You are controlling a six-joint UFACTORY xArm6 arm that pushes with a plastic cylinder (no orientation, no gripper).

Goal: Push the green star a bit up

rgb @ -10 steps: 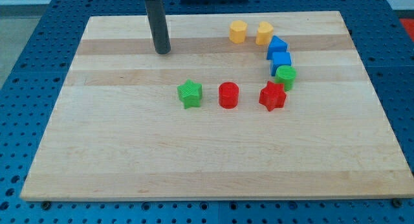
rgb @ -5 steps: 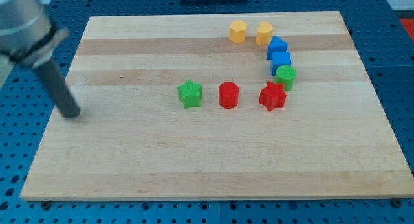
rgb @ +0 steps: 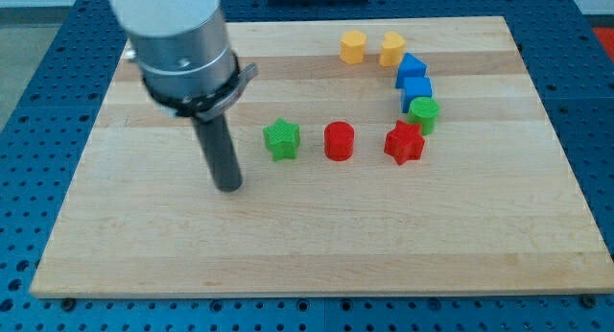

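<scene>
The green star (rgb: 282,139), left of the red cylinder (rgb: 339,140), looks light, rigid and prone to spin, so the bare tip (rgb: 229,185), lower left and apart, should meet its near side centrally.

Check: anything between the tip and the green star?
No. In the camera view, only bare board separates my tip from the green star, which sits up and to the view's right.

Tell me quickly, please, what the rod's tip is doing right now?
My tip: holding nothing, touching no block, on the board toward the view's bottom left of the green star.
</scene>
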